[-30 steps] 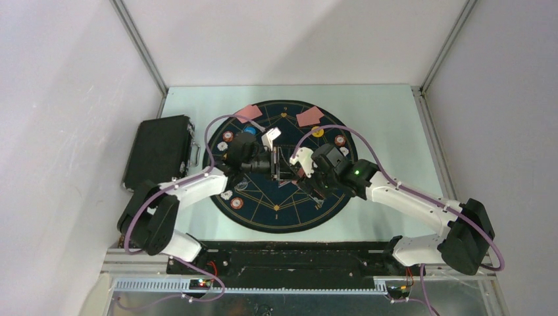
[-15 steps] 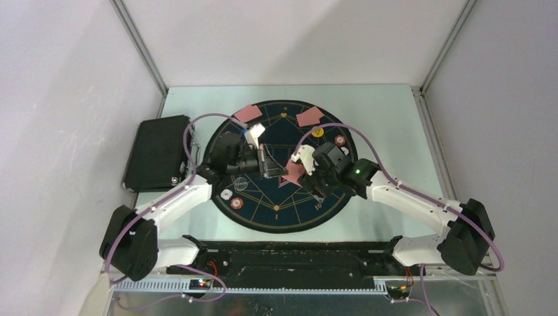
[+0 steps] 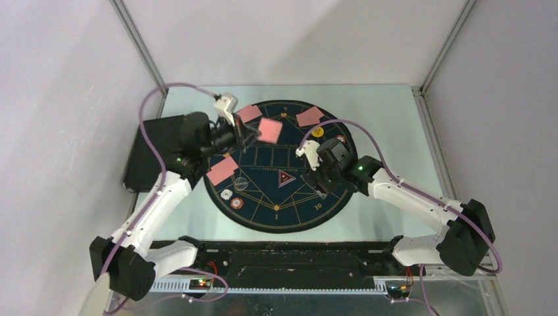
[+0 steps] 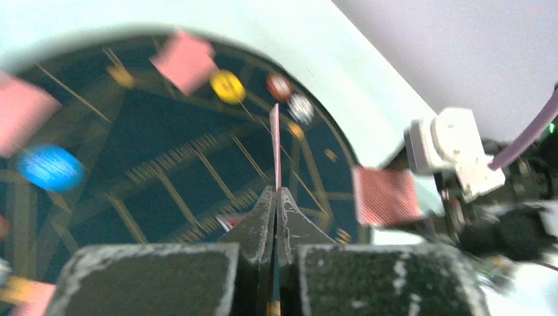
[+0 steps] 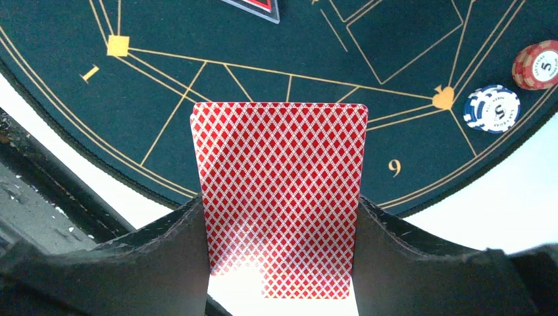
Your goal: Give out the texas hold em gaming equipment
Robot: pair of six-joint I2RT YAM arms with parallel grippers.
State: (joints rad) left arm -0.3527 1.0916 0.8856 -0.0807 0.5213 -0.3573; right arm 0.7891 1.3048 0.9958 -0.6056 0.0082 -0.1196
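left end effector (image 3: 255, 134) | shifted from centre to upper left, pinching card (image 3: 269, 130) | right end effector (image 5: 279, 227) (frame centre) clamps deck of cards

Pale green table (image 3: 388, 131) under dark round mat (image 3: 263, 201) and black case (image 3: 150, 158)

My overhead view is lit softly and evenly from above, shadows faint, the dark round mat with gold lines (image 3: 276, 197) crisp. My left wrist feed is smeared: the round blue chip (image 4: 49, 168) streaks, and only the thin pink card (image 4: 276, 148), seen edge-on, reads fairly clean. The right wrist feed is sharp on the red diamond-backed deck (image 5: 279, 191), though the pale counter (image 5: 500, 210) blows out white.
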